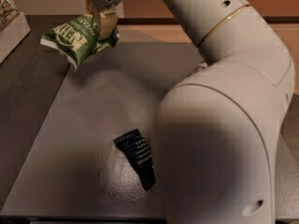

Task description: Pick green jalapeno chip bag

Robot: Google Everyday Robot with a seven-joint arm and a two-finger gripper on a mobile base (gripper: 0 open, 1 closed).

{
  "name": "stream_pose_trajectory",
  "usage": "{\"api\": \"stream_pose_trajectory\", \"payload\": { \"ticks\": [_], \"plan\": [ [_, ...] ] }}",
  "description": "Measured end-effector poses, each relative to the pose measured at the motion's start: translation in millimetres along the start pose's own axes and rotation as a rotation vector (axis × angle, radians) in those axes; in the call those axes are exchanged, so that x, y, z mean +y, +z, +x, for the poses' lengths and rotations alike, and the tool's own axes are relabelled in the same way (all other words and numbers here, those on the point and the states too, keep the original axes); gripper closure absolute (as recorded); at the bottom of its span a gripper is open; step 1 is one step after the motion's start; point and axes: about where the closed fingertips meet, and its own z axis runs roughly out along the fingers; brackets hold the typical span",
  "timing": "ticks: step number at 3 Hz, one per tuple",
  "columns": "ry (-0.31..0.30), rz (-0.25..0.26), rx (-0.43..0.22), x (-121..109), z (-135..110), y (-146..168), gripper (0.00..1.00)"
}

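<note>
Contact between the gripper (103, 24) and the green jalapeno chip bag (74, 37) is made at the bag's right end, and this is the relation that matters for the coming move. The gripper is at the top of the view, pointing down, and its pale fingers (107, 21) are pressed together on the crumpled edge of the bag. From that pinch the bag extends toward the left side of the view, with its long axis nearly level and one corner drooping downward. It seems to hang free above the far left part of the table (56, 139), because a soft shadow lies on the surface below it, apart from the bag. Since the hold is at one end only, I judge that the free end could swing or sag when the arm (224, 125) moves. The bag is bright green foil with white lettering, wrinkled and puffy, so it will give under pressure. The table is dark grey with a fine matte grain. A dark navy wrapper (137, 157), flat and narrow, lies well apart near the front. A pale box (14, 36) stands at the left edge.
</note>
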Motion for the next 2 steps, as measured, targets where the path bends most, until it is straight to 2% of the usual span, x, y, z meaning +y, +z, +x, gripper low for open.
{"api": "stream_pose_trajectory", "payload": {
  "ticks": [2],
  "plan": [
    [-0.001,0.070,-0.014,-20.0,-3.6,1.6,1.00]
  ]
}}
